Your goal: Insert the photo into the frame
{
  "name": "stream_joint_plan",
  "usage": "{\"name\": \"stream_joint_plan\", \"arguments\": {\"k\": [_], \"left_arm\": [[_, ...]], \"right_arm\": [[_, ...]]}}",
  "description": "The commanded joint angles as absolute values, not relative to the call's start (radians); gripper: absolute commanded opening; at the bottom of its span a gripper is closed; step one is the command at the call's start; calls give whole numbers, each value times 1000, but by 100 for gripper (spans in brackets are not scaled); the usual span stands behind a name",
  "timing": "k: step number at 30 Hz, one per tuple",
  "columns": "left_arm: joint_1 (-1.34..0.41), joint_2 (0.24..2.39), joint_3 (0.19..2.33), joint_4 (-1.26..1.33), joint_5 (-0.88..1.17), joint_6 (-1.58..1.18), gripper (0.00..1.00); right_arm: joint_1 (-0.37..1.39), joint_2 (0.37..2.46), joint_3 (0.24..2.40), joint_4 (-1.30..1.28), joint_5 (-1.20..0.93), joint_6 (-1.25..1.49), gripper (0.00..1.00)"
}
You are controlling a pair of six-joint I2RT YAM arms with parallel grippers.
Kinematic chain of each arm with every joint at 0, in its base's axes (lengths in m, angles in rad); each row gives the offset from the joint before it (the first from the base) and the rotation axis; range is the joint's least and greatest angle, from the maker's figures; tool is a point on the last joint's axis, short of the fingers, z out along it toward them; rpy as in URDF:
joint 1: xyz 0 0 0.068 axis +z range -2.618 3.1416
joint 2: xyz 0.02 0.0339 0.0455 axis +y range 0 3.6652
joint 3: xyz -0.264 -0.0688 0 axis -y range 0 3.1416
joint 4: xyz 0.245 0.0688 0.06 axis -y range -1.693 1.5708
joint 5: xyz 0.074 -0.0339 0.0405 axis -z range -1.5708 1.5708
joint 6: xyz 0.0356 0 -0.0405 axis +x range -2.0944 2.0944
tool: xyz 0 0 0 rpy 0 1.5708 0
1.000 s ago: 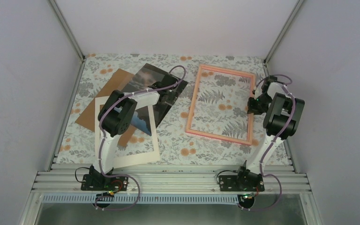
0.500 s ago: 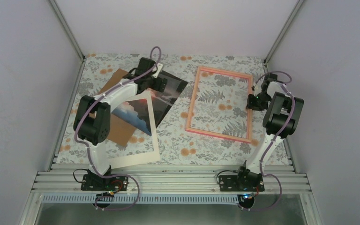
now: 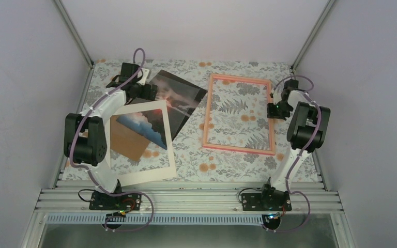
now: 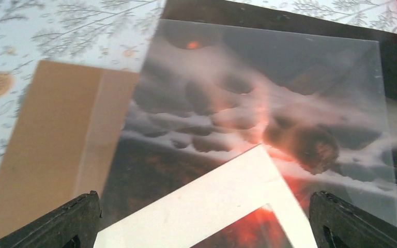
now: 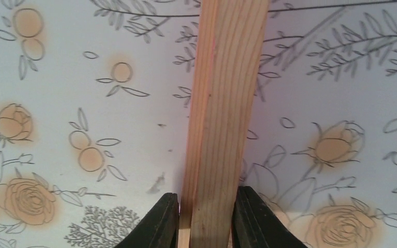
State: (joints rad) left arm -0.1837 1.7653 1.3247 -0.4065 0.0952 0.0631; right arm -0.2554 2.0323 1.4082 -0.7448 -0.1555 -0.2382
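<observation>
The photo lies left of the frame, partly under the white card mat, the left pincer spread wide above it. The right pincer clamps the frame's rail; only worktop shows inside

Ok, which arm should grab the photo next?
Left. The left gripper is open right above the photo, by the mat corner lying on it. The right gripper is shut on the frame, at its right rail, farther off.

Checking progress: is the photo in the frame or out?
Out: the photo lies left of the frame, partly under the white mat; the frame shows only tablecloth.
</observation>
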Motion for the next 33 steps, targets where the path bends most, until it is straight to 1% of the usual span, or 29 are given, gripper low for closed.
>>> {"name": "stream_joint_plan", "arguments": {"k": [1,6,9,11,12,16,19,21,25,30,33], "left_arm": [[-137,1706,1298,-427,128,68,100],[-79,1693,1272,-438,185,68,100],[-10,1711,1294,-467,284,91,100],[48,1735,1317,-499,382,114,100],[76,1747,1328,-515,424,127,100],[195,1796,1381,-590,557,198,100],[256,1855,1450,-684,624,279,100],[289,1894,1490,-742,651,326,100],[348,1924,1499,-812,709,376,100],[387,1921,1438,-861,728,448,96],[410,1930,1415,-883,728,471,93]], "right_arm": [[-200,2081,1327,-768,-218,-216,25],[-170,2075,1310,-771,-270,-169,27],[-164,2069,1303,-784,-319,-153,27],[-163,2047,1306,-787,-344,-155,30],[-164,2036,1310,-784,-345,-164,32],[-170,2009,1410,-778,-272,-224,50],[-175,1989,1485,-792,-278,-281,60],[-167,1967,1516,-801,-336,-302,65],[-96,1914,1534,-805,-531,-308,71],[62,1884,1501,-730,-764,-238,75],[180,1905,1503,-665,-801,-154,80]]}}
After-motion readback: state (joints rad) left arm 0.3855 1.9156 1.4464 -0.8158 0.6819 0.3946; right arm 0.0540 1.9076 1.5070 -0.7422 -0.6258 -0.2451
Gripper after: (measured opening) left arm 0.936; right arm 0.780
